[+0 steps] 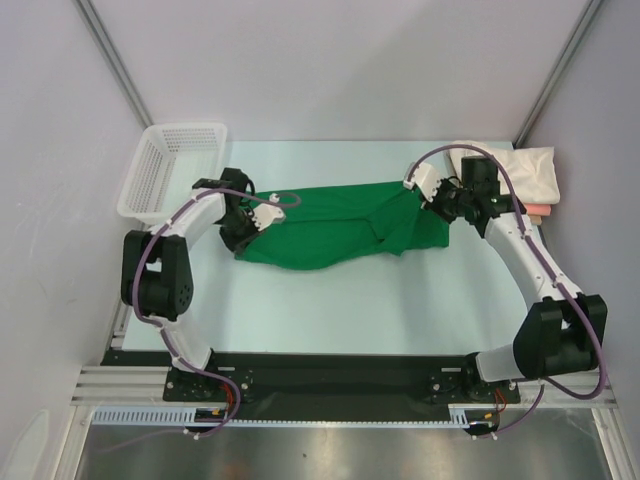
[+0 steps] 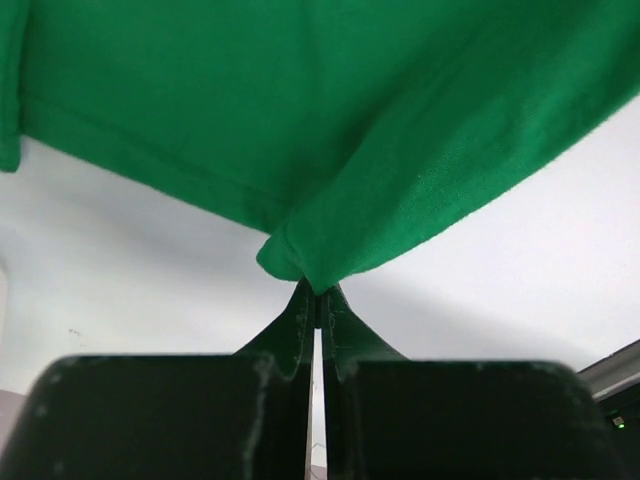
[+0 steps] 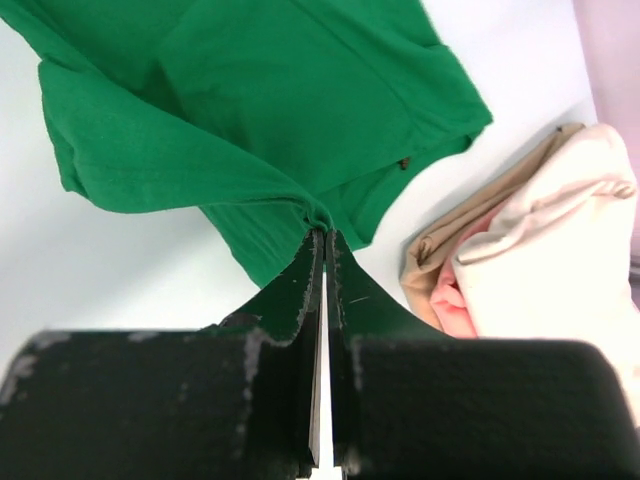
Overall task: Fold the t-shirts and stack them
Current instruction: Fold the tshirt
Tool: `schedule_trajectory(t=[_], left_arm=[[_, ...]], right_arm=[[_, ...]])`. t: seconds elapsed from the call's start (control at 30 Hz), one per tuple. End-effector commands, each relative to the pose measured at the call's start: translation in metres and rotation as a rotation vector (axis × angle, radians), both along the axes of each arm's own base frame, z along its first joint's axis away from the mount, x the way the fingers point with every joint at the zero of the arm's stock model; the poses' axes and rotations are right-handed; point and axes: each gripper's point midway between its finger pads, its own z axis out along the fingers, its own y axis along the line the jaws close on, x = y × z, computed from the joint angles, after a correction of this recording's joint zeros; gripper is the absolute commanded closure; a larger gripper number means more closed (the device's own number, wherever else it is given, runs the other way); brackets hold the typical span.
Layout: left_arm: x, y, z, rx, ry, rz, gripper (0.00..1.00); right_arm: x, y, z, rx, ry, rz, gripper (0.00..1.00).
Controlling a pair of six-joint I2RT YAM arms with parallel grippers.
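The table [image 1: 330, 310] is flat and very pale, almost white with a little bit of green-blue in it. A plain white wall [image 1: 330, 60] stands behind it. There is a wall on the left [image 1: 50, 150] and one on the right [image 1: 600, 130] too (like the inside of a big box). Two thin grey metal poles [image 1: 110, 60] lean up in the back corners. At the near edge runs a black strip [image 1: 330, 375], then a shiny metal sheet [image 1: 330, 455]. The light is soft and even, with only faint shadows.
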Motion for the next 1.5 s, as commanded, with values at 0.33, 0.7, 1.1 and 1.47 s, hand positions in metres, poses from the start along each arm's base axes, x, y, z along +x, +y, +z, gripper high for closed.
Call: schedule_trajectory(t=[0.33,0.7,1.1,1.47], left_arm=[[0.041,0.023,0.011,0.004,-0.052,0.041,1.00],[0.073,0.031,0.006,0.028,-0.061,0.052,0.99],[0.095,0.043,-0.001,0.074,-0.048,0.072,1.00],[0.119,0.045,0.002,0.091,-0.087,0.122,0.94]], right_arm=[[0.053,-0.008,0.021,0.042,-0.067,-0.088,1.00],[0.089,-0.009,0.010,0.042,-0.059,-0.108,1.00],[0.124,-0.011,-0.014,0.052,-0.027,-0.117,1.00],[0.151,-0.014,-0.023,0.062,-0.025,-0.138,1.00]])
